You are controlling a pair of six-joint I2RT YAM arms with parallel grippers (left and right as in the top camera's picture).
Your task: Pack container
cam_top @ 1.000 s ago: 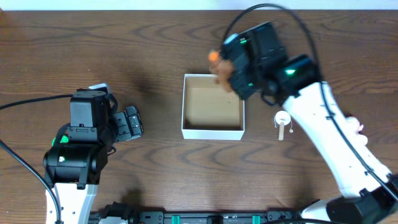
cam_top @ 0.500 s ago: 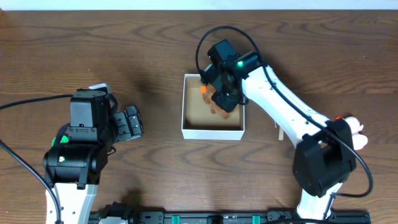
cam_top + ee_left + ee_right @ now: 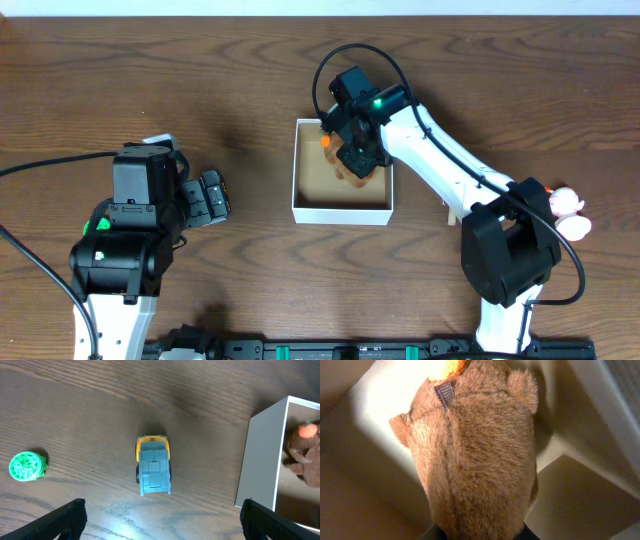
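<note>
the brown plush toy (image 3: 475,460) hides the jaws of the right gripper (image 3: 355,155), and the left wrist view crops the container (image 3: 262,460).

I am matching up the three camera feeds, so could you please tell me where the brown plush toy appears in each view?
Overhead: brown plush toy in the container's upper right part.
Left wrist: brown plush toy at the far right edge, inside the container.
Right wrist: it fills the middle of the frame.
Shared landmark: the container's pale walls around it.
</note>
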